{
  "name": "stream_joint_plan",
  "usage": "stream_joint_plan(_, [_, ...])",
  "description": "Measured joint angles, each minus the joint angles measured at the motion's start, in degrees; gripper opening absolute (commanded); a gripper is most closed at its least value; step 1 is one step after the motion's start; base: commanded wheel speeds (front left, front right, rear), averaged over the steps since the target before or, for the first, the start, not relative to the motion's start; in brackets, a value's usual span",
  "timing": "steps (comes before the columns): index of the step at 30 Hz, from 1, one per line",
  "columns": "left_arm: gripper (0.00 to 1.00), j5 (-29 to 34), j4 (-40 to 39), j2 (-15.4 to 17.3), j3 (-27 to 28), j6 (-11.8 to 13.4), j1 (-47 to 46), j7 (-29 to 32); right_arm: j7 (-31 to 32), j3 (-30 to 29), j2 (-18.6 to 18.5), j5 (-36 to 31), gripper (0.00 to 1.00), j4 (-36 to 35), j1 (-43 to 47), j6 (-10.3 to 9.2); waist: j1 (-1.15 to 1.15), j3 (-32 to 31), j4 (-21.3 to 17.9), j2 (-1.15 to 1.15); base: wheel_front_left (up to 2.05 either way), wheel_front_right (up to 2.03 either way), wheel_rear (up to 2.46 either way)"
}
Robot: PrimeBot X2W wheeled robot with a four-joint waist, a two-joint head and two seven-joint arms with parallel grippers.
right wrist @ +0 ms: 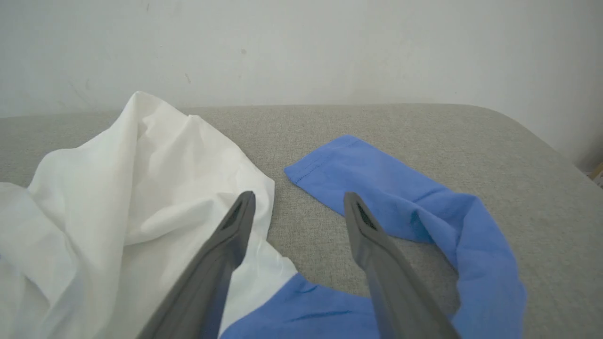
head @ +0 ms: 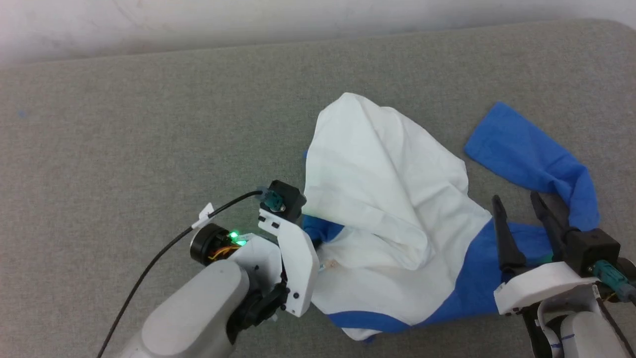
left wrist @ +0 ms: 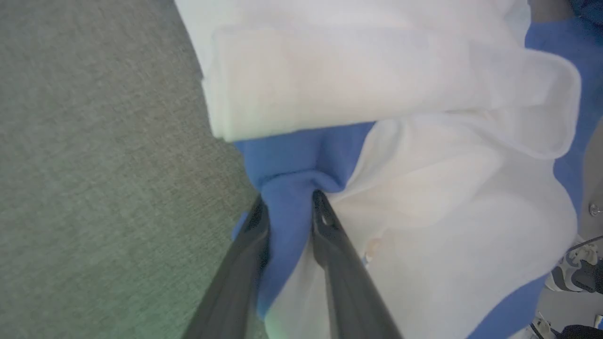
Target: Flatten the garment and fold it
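Left wrist view: left hand (left wrist: 288,200) on garment (left wrist: 377,84)

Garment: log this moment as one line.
garment: crumpled, unfolded | left end effector: pinching its blue fabric | right end effector: open, holding nothing

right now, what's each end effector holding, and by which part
The left end effector pinches the garment by a blue fold; the right end effector holds nothing.

White garment (head: 387,199), blue sleeves, crumpled and bunched, one sleeve trailing right
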Motion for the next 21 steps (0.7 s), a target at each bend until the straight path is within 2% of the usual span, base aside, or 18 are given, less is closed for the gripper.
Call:
stream_joint_plan(3, [0.0, 0.6, 0.5, -0.5, 0.2, 0.1, 0.0, -2.6, -0.1, -0.3, 0.0, -0.2, 1.0, 0.6, 0.0, 0.0, 0.0, 0.0, 0.0, 0.0, 0.0, 0.0, 0.0])
stream_joint_plan(8, [0.0, 1.2, -0.7, 0.1, 3.2, 2.9, 1.4, -9.0, 0.0, -0.4, 0.0, -0.6, 1.0, 1.3, 0.2, 0.0, 0.0, -1.8, 0.5, 0.0, 0.0, 0.0, 0.0])
stream_joint_plan(16, [0.0, 0.2, -5.9, 2.5, 12.9, 11.3, 9.0, -19.8, 0.8, 0.2, 0.0, -1.2, 1.0, 1.0, 2.4, 0.0, -0.02, -6.7, 3.6, 0.0, 0.0, 0.0, 0.0])
stream_joint_plan(21, [0.0, -3.7, -3.4, 2.3, 17.8, 15.5, 16.8, -23.1, 1.7, 1.7, 0.0, -1.2, 1.0, 0.4, 2.5, 0.0, -0.02, -8.6, 6.3, 0.0, 0.0, 0.0, 0.0])
